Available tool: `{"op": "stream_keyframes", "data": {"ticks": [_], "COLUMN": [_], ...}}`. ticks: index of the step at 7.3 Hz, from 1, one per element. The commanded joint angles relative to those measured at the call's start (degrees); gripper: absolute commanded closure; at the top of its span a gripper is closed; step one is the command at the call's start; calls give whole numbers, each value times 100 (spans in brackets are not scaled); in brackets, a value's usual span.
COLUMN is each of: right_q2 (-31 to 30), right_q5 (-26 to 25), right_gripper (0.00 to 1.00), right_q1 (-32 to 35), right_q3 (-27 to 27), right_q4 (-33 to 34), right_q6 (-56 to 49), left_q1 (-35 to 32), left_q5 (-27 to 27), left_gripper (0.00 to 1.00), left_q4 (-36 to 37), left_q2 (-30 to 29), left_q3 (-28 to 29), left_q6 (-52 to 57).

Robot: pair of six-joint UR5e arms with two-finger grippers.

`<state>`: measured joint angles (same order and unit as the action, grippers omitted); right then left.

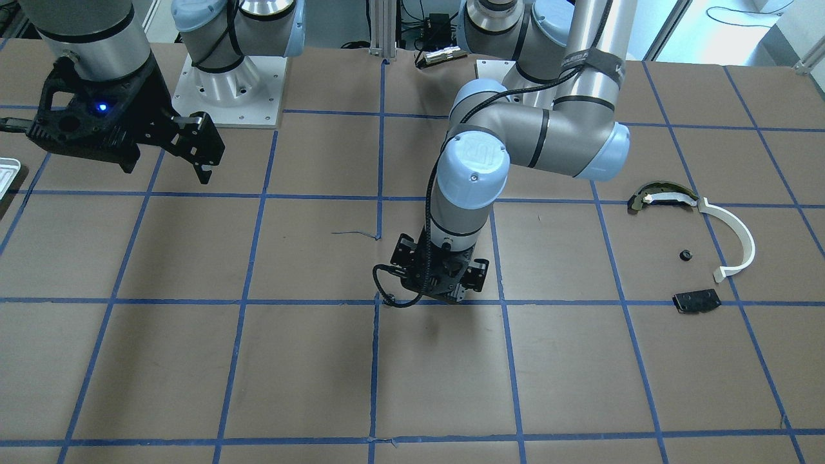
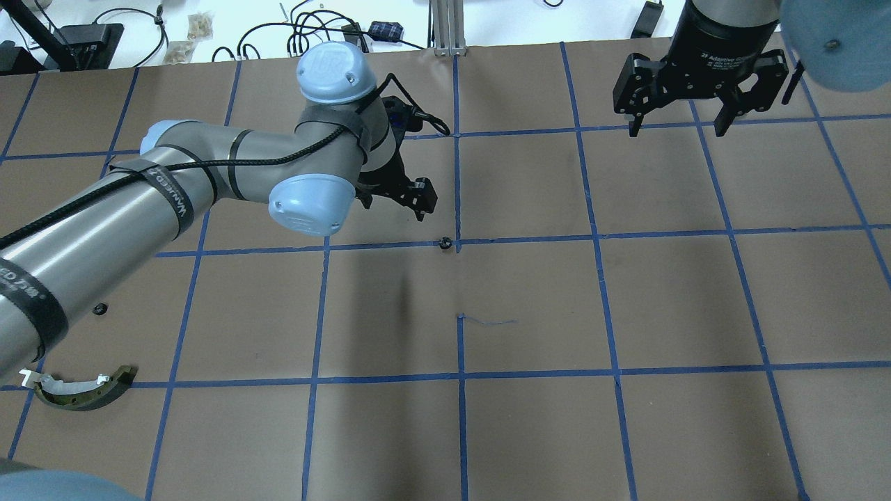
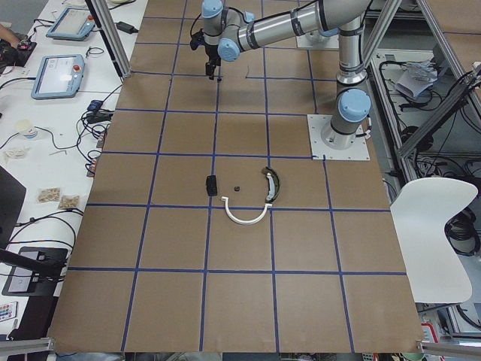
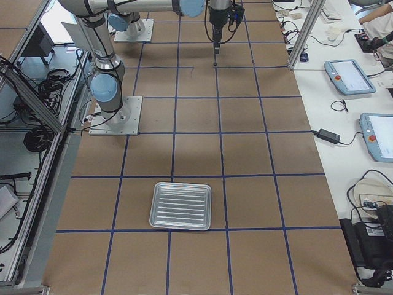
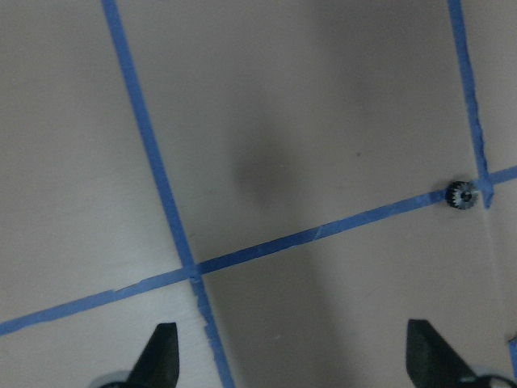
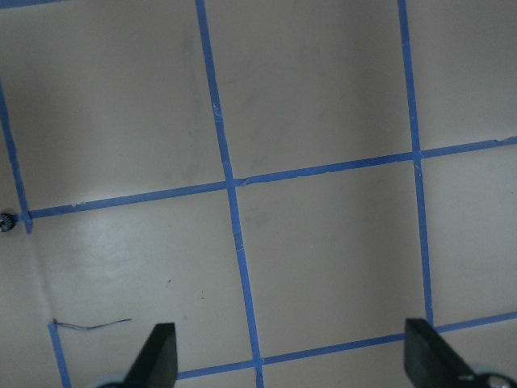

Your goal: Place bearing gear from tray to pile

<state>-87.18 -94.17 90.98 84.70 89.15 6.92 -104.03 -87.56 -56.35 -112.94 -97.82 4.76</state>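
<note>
Brown-papered table (image 2: 529, 417) gridded in blue tape (image 2: 529, 240), with the bearing gear (image 2: 445, 243) lying on a tape crossing.
Left gripper (image 5: 295, 360) hovers beside it, jaws spread and empty; right gripper (image 2: 679, 125) is likewise spread. The gear looks small, rigid and light: pinch across its toothed rim.

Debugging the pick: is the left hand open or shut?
Open. The left hand has its fingertips wide apart, nothing between them; the gear lies on the tape.

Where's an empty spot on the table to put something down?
Bare squares lie between the left tool and the right tool, and all around the tray. It's crowded by the white arc, dark curved piece and black plate.
</note>
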Motion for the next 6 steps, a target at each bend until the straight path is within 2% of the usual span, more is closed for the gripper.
{"op": "stream_keyframes", "data": {"ticks": [1, 3, 6], "right_q2": [-18, 69, 209], "right_q5": [39, 677, 584], "right_gripper": [0, 0, 0], "right_q1": [69, 121, 122], "right_q3": [-6, 178, 153], "right_q4": [328, 410, 480], "right_q6": [81, 317, 205], "left_q1": [-249, -363, -425], "left_q5": [-6, -24, 20], "left_gripper": [0, 0, 0], "left_q4": [518, 870, 977], "left_q2": [-464, -763, -1010], "left_q3": [0, 0, 0], "left_q6": [-45, -45, -37]}}
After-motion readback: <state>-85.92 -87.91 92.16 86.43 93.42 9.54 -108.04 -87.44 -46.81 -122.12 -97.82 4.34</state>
